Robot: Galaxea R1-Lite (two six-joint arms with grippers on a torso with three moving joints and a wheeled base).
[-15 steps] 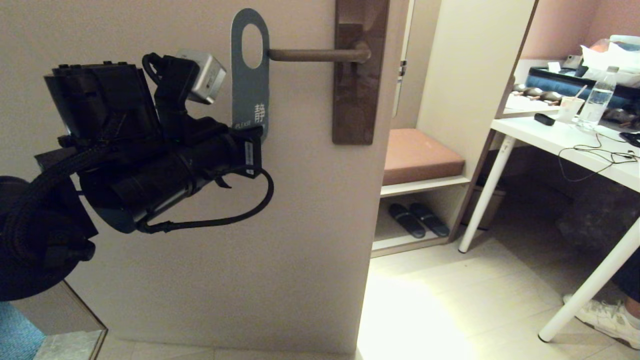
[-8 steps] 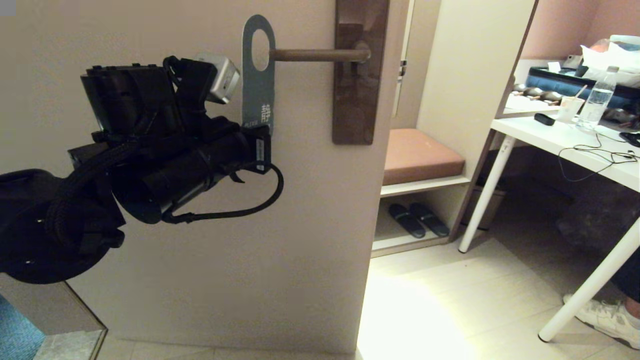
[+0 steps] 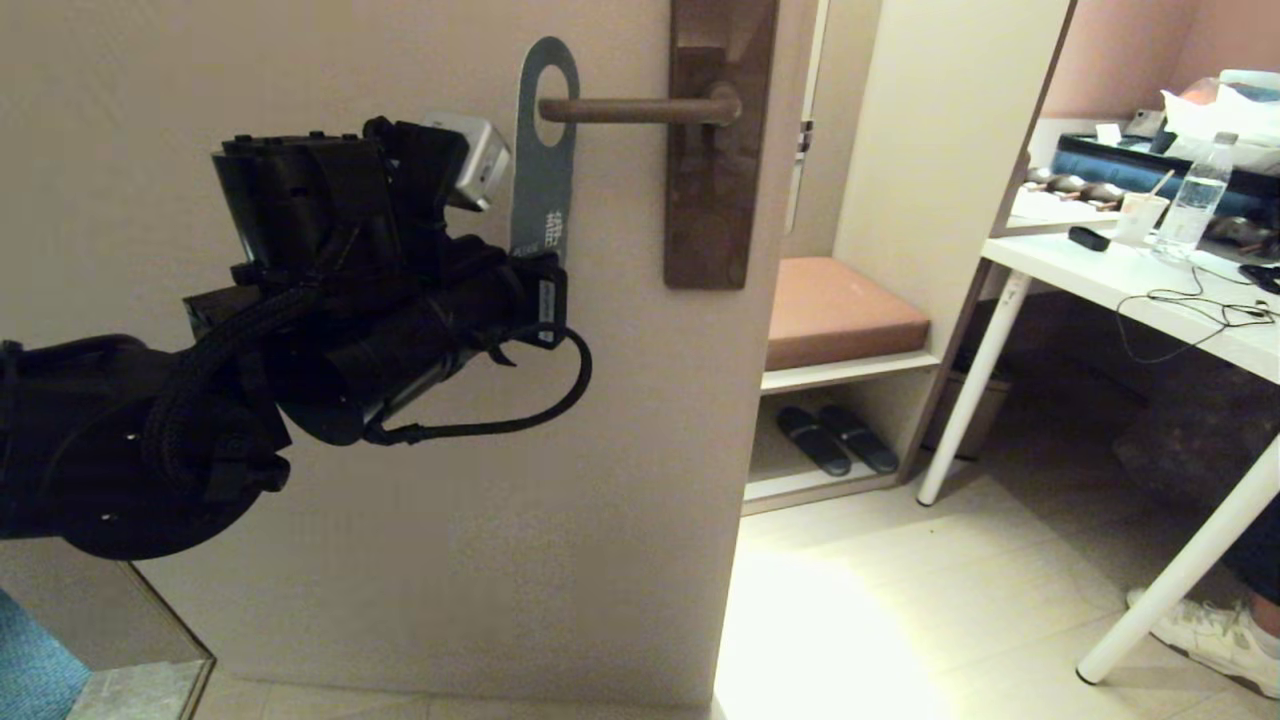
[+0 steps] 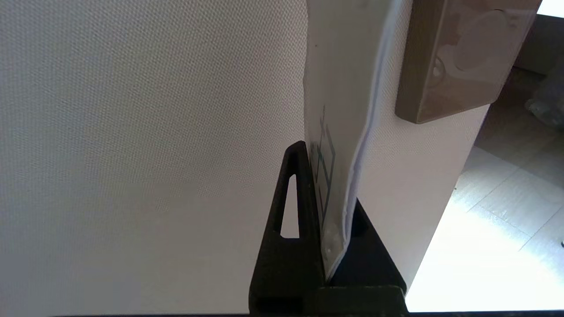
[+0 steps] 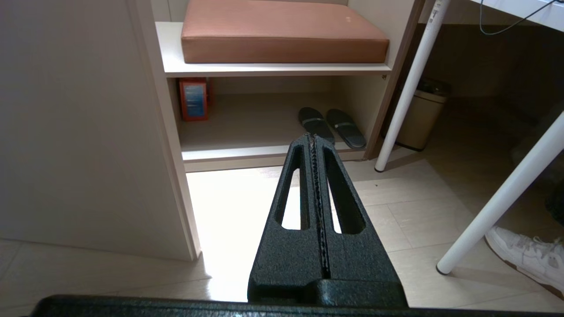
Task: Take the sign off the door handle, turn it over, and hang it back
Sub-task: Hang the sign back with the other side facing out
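sign: the sign [image 3: 545,150] is upright against the door [image 3: 330,560], grey-blue face toward us, and the free tip of the door handle [image 3: 630,109] just enters its oval hole.
left hand: our left hand [image 4: 328,246] is clenched on the sign's bottom edge; in the left wrist view the card is pinched between the two black fingers [image 4: 293,207].
right hand: our right hand [image 5: 313,141] is clenched on nothing, parked low, pointing toward the shelf [image 5: 273,68] and the slippers [image 5: 330,127].
step: we judge this to be the hanging-back step, with the hole only begun on the lever.
face: which face should end up outward we cannot settle from here; the pale side faces the door.
next move: we would slide the card along the lever toward the backplate [image 3: 715,180], keeping the hole level with the bar so its rim does not snag.
after that: we release only once the card rests on the lever.
risk: letting go this near the tip, we think, could let it slip off.
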